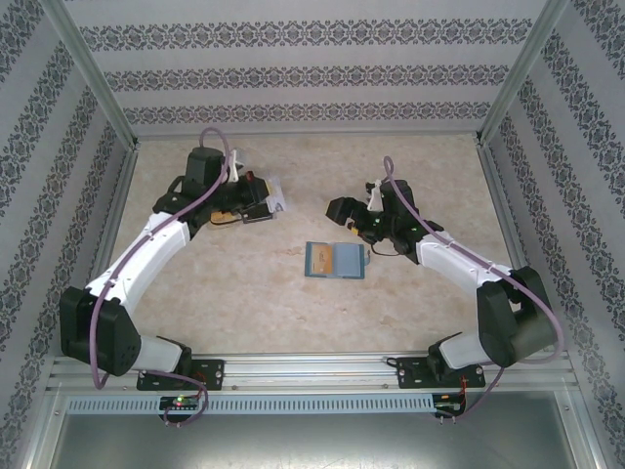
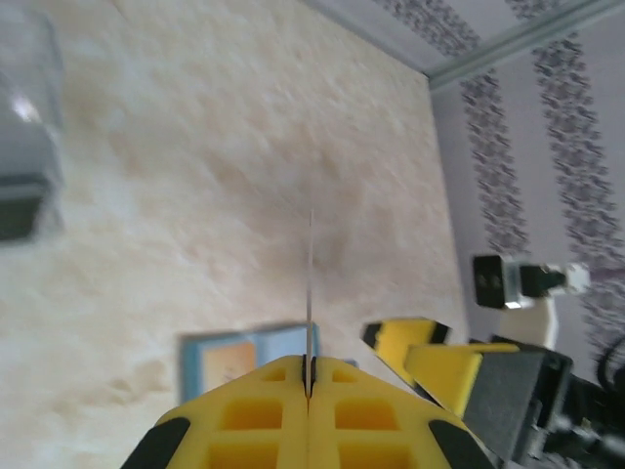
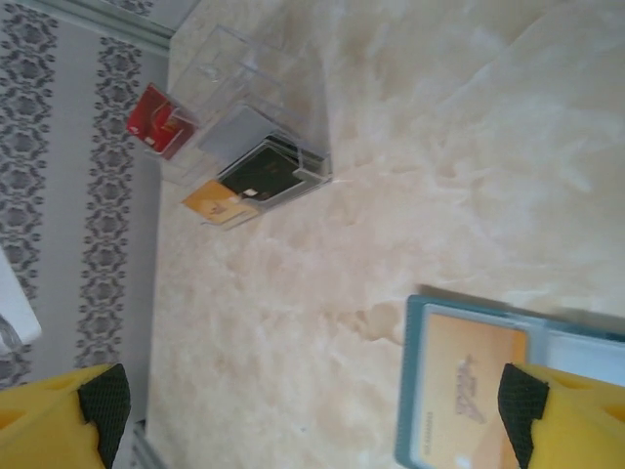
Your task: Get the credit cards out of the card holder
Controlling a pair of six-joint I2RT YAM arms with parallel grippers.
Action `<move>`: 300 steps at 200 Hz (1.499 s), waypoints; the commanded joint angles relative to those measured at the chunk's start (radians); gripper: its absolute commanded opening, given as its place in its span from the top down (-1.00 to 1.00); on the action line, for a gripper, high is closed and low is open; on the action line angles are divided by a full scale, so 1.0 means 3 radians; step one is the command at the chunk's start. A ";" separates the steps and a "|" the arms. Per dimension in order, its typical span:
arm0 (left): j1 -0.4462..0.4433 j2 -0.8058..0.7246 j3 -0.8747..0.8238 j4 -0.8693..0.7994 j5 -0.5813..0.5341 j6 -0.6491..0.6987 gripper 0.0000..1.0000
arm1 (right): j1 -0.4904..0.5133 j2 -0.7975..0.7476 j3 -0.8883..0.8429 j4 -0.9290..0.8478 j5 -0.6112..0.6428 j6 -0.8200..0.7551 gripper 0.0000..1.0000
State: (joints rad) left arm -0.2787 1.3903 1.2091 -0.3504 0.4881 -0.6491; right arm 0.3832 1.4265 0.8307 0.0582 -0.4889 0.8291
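The blue-grey card holder (image 1: 335,261) lies open on the table between the arms, with a tan-orange credit card (image 3: 474,386) in one panel. My left gripper (image 2: 310,376) is shut on a thin card (image 2: 311,283) that stands edge-on out of the jaws, so its colour does not show. This gripper (image 1: 252,207) is up and to the left of the holder, beside the clear tray. My right gripper (image 3: 312,405) is open with nothing between its fingers, and the holder (image 3: 488,391) sits by its right finger. It hovers (image 1: 350,220) well above the holder's right end.
A clear plastic compartment tray (image 3: 244,107) at the back left holds a red card (image 3: 156,122) and a black card (image 3: 259,171). An orange card (image 3: 220,202) sticks out at its edge. Patterned walls close three sides.
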 commanded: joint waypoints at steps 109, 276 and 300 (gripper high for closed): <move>0.0036 0.1276 0.1462 -0.1302 -0.1029 0.4005 1.00 | -0.0014 -0.0053 -0.0183 -0.0077 0.0298 -0.0539 -0.96; -0.0018 0.2070 0.1852 -0.1760 -0.1485 0.5580 1.00 | -0.0343 -0.0308 -0.0272 -0.0166 -0.0267 -0.0571 -0.96; -0.0058 0.2189 0.1941 -0.1704 -0.1665 0.5635 1.00 | -0.0359 -0.0294 -0.0289 -0.0160 -0.0289 -0.0555 -0.96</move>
State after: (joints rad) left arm -0.2794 2.0151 1.7393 -0.8326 0.0380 0.9798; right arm 0.2893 1.3266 0.7559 0.0097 -0.5442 0.6765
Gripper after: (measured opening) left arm 0.051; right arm 0.982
